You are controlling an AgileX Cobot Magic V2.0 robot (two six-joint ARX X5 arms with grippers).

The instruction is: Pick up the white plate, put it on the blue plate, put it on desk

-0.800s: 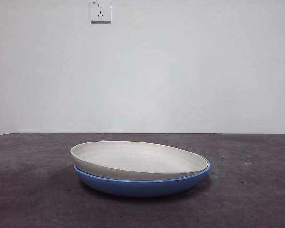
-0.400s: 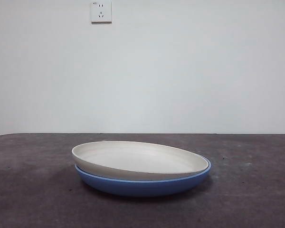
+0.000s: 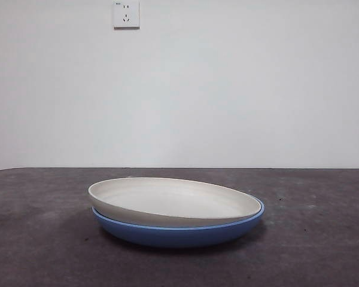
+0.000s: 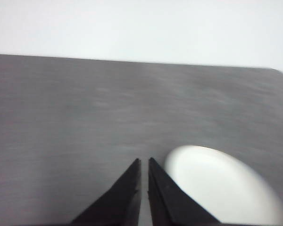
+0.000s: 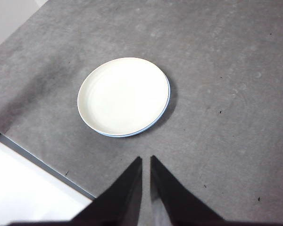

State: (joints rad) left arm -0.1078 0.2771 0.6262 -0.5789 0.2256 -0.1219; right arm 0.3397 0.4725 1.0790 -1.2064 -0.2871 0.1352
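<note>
Both plates already sit stacked: your white plate [image 3: 175, 201] rests slightly tilted in the blue plate [image 3: 179, 233] on the desk [image 3: 42, 239]. Your left gripper [image 4: 144, 162] and right gripper [image 5: 145, 160] hang clear, jaws nearly closed, empty. Little looks left.

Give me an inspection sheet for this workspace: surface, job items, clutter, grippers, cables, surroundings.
Surface: desk, dark grey, mottled, small specks.
Job's things: white plate lies in the blue plate, tilted, not seated flat; one side rides higher. Blue rim shows only as a thin crescent from above.
Clutter: nothing seen.
Grippers: left gripper beside the plates, jaws nearly together, holding nothing. Right gripper high above the desk, clear of the plates, jaws nearly together, holding nothing.
Cables: nothing seen.
Surroundings: white wall with a wall socket; desk edge visible in the right wrist view.
</note>
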